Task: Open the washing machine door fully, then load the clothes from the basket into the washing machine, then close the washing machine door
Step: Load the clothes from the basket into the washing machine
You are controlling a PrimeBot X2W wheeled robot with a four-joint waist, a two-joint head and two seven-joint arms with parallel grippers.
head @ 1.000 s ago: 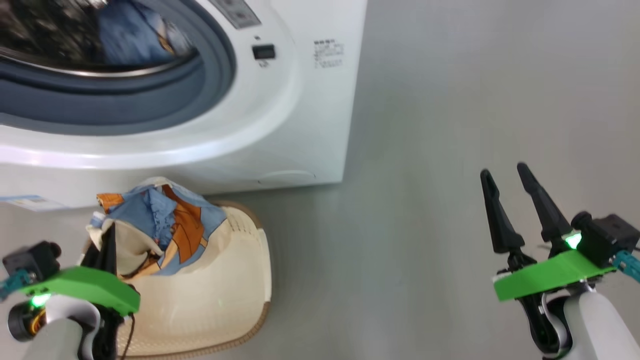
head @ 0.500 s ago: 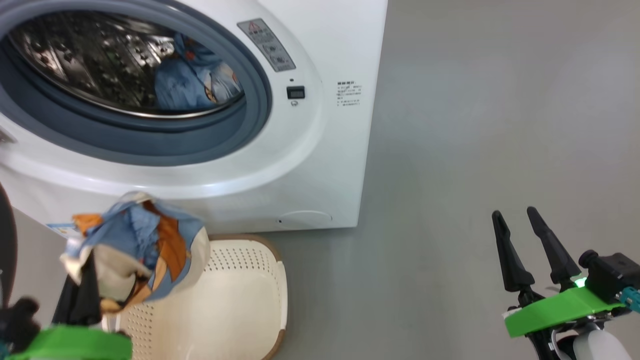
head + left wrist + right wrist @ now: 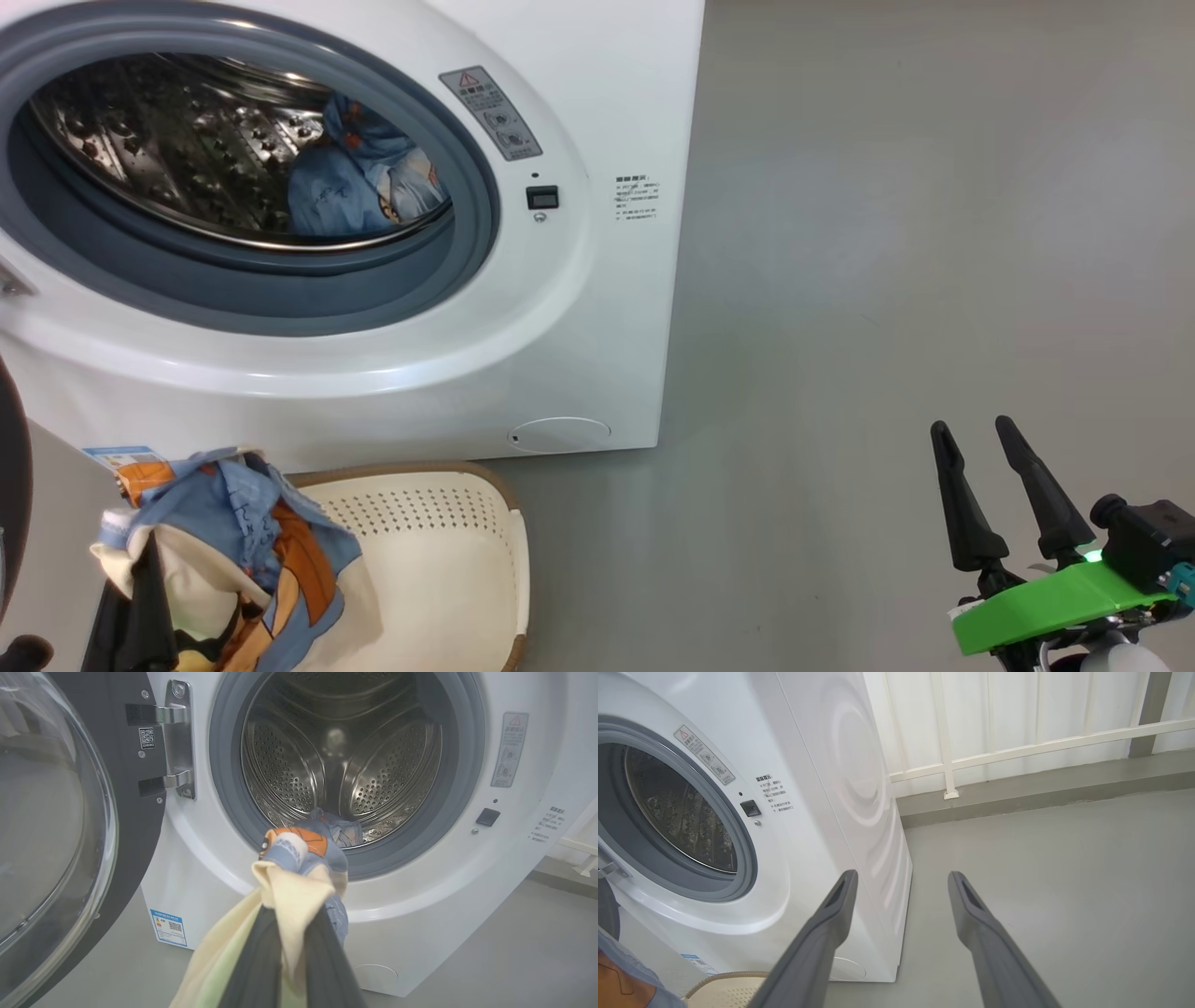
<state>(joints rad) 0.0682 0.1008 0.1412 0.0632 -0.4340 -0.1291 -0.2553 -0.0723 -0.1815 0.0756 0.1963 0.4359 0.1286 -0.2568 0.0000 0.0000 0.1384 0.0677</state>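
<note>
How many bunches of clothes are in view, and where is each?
2. One bunch lies in the drum; the held bunch, cream, blue and orange, is pinched in the shut left gripper, in front of the machine. Single garments within each cannot be counted.

- My left gripper (image 3: 292, 914) sits at seven o'clock in the head view, fingers pinched on the clothes (image 3: 294, 893).
- My right gripper (image 3: 971, 431) hangs at five o'clock, fingers spread apart, pointing toward eleven.
</note>
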